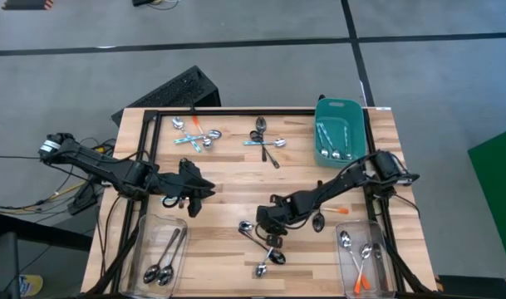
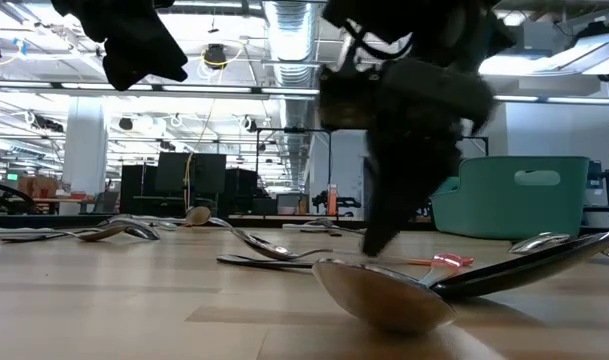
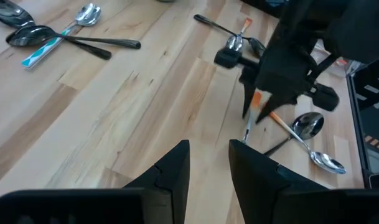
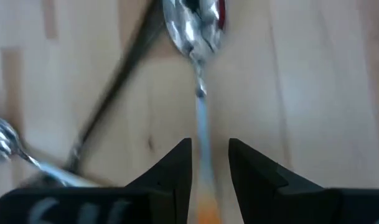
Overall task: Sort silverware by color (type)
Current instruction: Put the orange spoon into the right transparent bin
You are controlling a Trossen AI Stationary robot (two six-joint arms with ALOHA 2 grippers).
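Observation:
Silverware lies in loose groups on the wooden table: spoons at the far left [image 1: 194,134], at the far middle [image 1: 266,143] and near the front edge [image 1: 265,247]. My right gripper [image 4: 210,163] [image 1: 273,223] hangs low over the front group, pointing steeply down. Its open fingers stand on either side of the handle of an orange-handled spoon [image 4: 201,118] lying flat, with the bowl [image 4: 192,25] ahead of them; whether they touch it I cannot tell. A dark-handled spoon [image 4: 111,84] lies beside it. My left gripper [image 3: 209,163] [image 1: 196,188] is open above bare wood at the left middle, holding nothing.
A teal tub [image 1: 357,124] at the far right holds blue-handled spoons. A clear bin [image 1: 141,241] at the front left holds dark spoons. Another clear bin [image 1: 384,259] at the front right holds orange-handled ones. Bare wood lies between the two arms.

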